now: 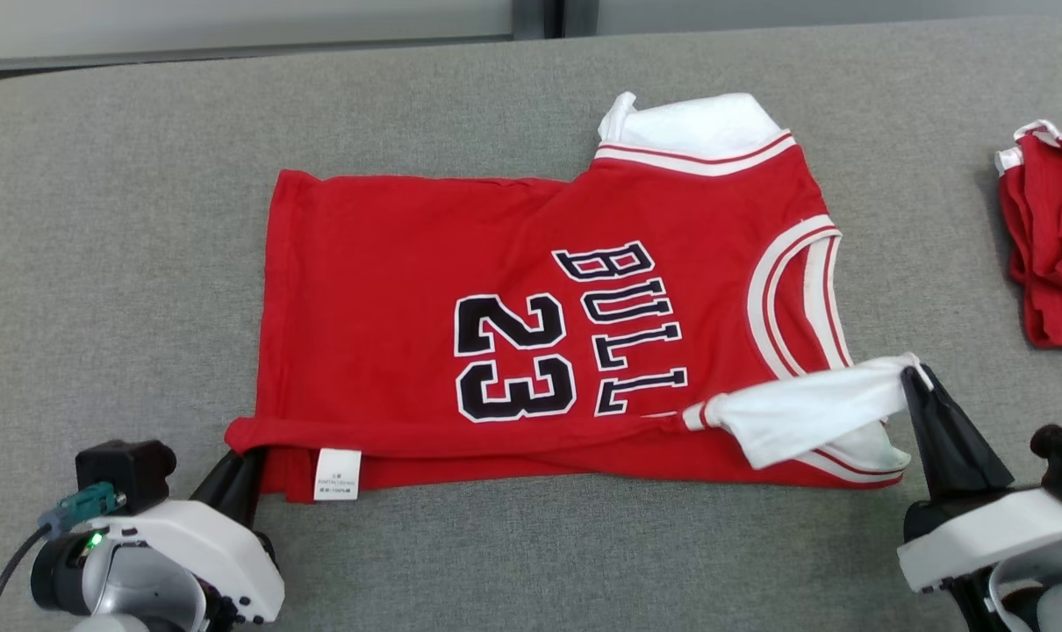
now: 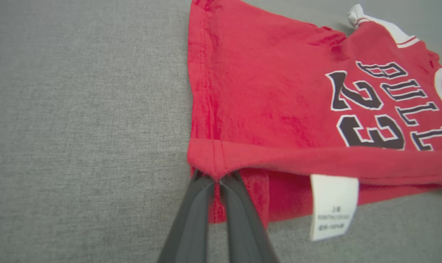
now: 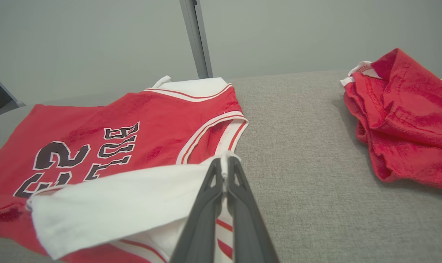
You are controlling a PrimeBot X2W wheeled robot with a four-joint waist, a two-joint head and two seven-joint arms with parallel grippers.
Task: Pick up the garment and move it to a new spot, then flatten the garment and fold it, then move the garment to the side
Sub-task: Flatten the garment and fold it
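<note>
The garment [image 1: 391, 263] is a red jersey with white trim and black "BULLS 23" lettering, spread on the grey table [image 1: 145, 175], neck toward the right. Its near long edge is lifted and rolled over onto itself. My left gripper [image 1: 248, 456] is shut on the garment's near hem corner [image 2: 213, 160], next to a white care label [image 2: 332, 206]. My right gripper [image 1: 917, 373] is shut on the white sleeve [image 3: 126, 204] at the near shoulder, holding it slightly off the table. The far white sleeve [image 1: 698, 123] lies flat at the top.
A second red garment [image 1: 1053, 246] lies crumpled at the table's right edge, also seen as a red heap [image 3: 407, 120] in the right wrist view. A pale wall and a dark upright post [image 3: 197, 40] stand behind the table.
</note>
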